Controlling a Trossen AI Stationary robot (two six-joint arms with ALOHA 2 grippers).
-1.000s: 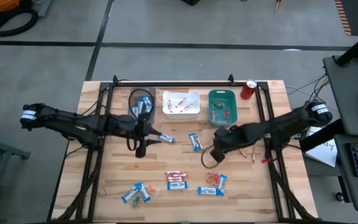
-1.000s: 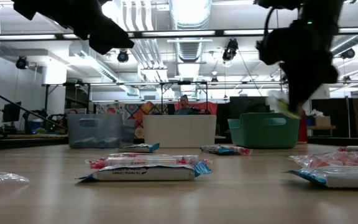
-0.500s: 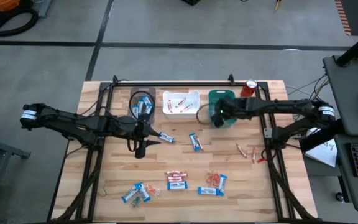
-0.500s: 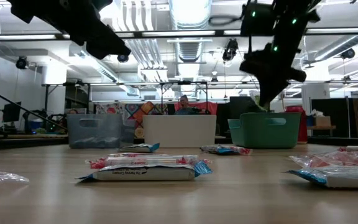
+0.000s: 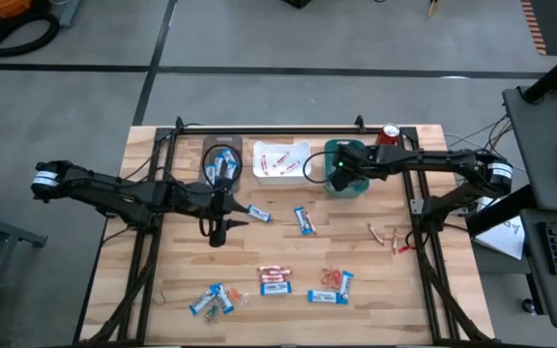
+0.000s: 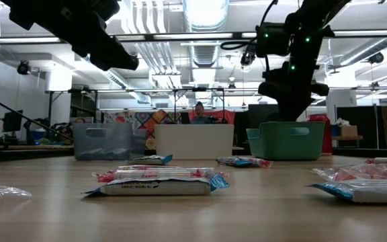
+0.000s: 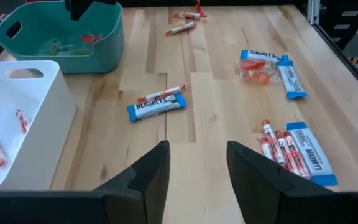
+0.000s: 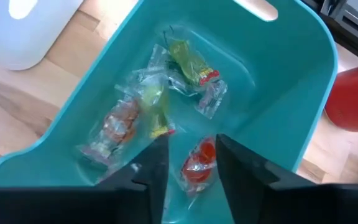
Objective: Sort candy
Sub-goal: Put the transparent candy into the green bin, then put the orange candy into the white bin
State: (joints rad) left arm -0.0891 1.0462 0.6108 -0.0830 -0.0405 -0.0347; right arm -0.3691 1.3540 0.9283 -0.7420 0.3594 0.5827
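Observation:
Candy lies loose on the wooden table: blue-and-white bars [image 5: 304, 220] [image 7: 157, 107], a mixed heap [image 5: 274, 280], another [image 5: 332, 283], and tiny orange-red pieces [image 5: 387, 237]. My right gripper [image 8: 191, 168] hangs open over the teal bin [image 5: 348, 166], with wrapped candy [image 8: 191, 62] lying on the bin's floor below it. My left gripper [image 7: 194, 177] hovers open above the table in front of the grey bin [image 5: 220, 162], with nothing between its fingers. Red-and-white pieces lie in the white bin [image 5: 281, 161].
A red can [image 5: 388, 138] stands at the far edge, right of the teal bin. A black frame rail [image 5: 269, 128] runs along the far edge. More bars lie near the front left [image 5: 211, 300]. Bare wood shows between the heaps.
My right gripper has swung from the table's middle right toward the far edge, and it has turned as it went. It now hangs over the teal bin. The small piece that showed at its fingertips a second ago is no longer there.

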